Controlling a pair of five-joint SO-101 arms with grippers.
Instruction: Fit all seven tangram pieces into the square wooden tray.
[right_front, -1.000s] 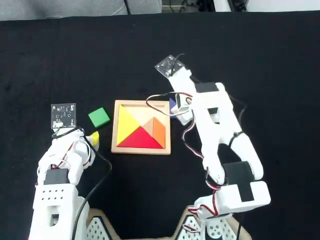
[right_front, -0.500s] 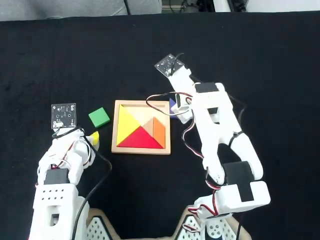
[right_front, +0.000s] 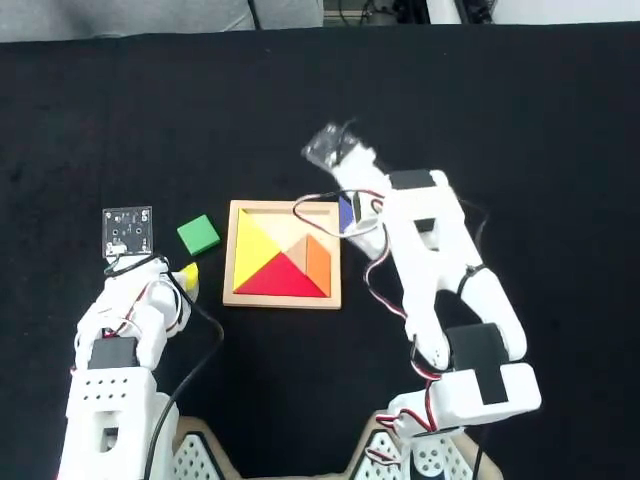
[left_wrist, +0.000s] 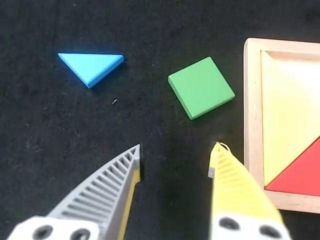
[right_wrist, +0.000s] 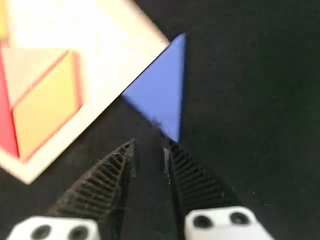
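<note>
One blue triangle, at a corner of the wooden tray, lies just beyond the right tool, whose jaws stand narrowly apart.

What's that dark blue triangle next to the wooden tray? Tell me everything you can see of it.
The dark blue triangle is a flat piece of one plain colour, and looks like painted wood. It lies on the black table outside the wooden tray. One edge runs along the rim near a corner, and I cannot tell whether it overlaps the rim. One tip points at the right gripper, whose jaws stand slightly apart and are not clamped on it.
</note>
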